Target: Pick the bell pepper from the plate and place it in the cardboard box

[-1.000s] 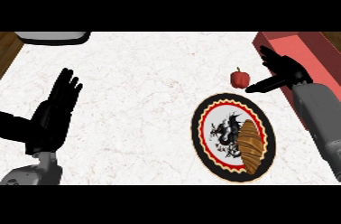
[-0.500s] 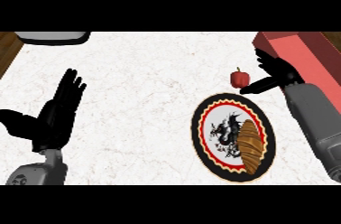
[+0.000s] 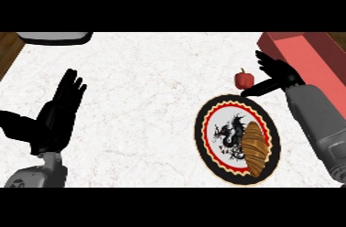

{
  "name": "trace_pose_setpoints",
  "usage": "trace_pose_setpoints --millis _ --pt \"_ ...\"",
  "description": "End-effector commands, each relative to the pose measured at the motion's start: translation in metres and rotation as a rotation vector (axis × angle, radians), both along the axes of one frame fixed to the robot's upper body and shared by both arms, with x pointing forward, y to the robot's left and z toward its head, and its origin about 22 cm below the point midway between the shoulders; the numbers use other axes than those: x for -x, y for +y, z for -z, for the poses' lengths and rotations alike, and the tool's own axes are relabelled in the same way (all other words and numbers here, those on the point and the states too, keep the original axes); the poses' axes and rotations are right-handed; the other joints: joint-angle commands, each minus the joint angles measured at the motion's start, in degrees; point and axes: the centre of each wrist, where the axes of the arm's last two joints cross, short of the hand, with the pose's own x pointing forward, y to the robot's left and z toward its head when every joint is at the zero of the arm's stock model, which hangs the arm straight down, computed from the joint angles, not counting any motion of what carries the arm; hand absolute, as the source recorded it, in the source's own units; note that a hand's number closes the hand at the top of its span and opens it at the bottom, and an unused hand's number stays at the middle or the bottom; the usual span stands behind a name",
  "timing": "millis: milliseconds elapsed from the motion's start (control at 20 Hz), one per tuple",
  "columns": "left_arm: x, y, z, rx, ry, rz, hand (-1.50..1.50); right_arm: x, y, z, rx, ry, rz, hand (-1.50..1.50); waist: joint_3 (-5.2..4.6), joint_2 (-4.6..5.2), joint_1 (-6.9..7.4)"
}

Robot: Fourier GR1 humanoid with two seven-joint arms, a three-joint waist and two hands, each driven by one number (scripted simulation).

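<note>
My right robot hand is wide open. Its fingers are spread and point up the counter, and its thumb reaches out low to the left. The pepper sits in the gap between them, just beside the thumb tip. I cannot tell whether any part of my hand touches it. It is small and red, stem up, and it lies on the counter just past the plate's far rim rather than on the plate.

Behind my right robot hand, at the far right, is the box. It looks reddish, with a long wall facing me. The pepper is outside it and near its left wall. My grey right forearm runs down the right side, close along the plate.

The plate has a black rim, a yellow zigzag band, a red ring and a white middle with a black dragon drawn on it. A brown bread lies on its right half.

Well apart on the left, my left robot hand rests open with its fingers straight up and holds nothing. A grey tray shows at the far left edge, and a strip of wood borders the white marbled counter there.
</note>
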Motion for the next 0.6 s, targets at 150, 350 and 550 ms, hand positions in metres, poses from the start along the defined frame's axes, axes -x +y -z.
trace_pose_setpoints --millis 150,350,550 --pt "-0.001 -0.009 -0.007 0.01 -0.008 0.005 0.0 0.016 -0.003 0.028 0.007 0.012 0.0 -1.5 0.02 0.09 0.16" --pt "-0.009 0.008 -0.014 -0.005 -0.005 0.008 0.0 0.002 0.011 0.012 0.012 0.014 -0.013 -1.5 0.02 0.22 0.38" --pt "-0.004 0.025 -0.017 -0.01 -0.007 0.006 0.0 0.007 0.016 0.021 -0.001 0.021 -0.022 -1.5 0.0 0.01 0.01"
